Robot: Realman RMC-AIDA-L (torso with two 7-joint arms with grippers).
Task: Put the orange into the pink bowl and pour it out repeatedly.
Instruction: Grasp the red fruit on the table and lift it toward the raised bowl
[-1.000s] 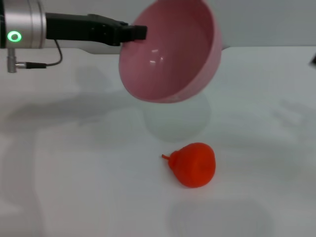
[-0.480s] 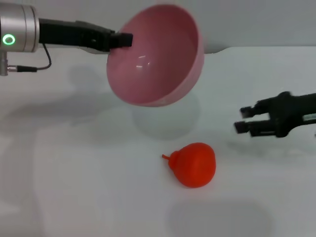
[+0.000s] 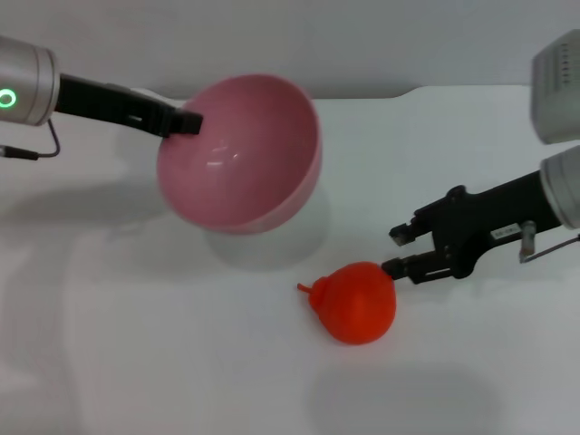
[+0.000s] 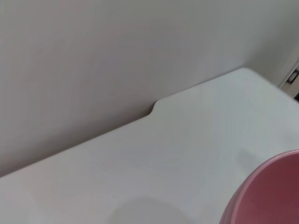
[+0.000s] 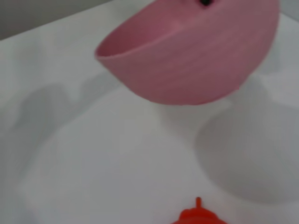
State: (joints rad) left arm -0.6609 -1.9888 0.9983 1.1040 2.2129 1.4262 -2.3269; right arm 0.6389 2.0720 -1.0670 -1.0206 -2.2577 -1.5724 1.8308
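The orange (image 3: 355, 302) lies on its side on the white table (image 3: 136, 344), stem pointing left; its top also peeks into the right wrist view (image 5: 200, 215). The pink bowl (image 3: 240, 152) hangs tilted above the table at the back left, its empty inside facing me, with my left gripper (image 3: 186, 121) shut on its rim. The bowl's underside fills much of the upper half of the right wrist view (image 5: 191, 56), and a slice of it shows in the left wrist view (image 4: 266, 193). My right gripper (image 3: 397, 250) is open, just right of the orange, with the lower fingertip close to the fruit.
The table's back edge (image 3: 408, 91) meets a plain wall, with a small notch in it (image 4: 153, 108). The right arm's grey body (image 3: 557, 63) sits at the far right.
My left gripper has carried the bowl down and to the left. The right arm has come in from the right edge up to the orange. The orange has stayed put.
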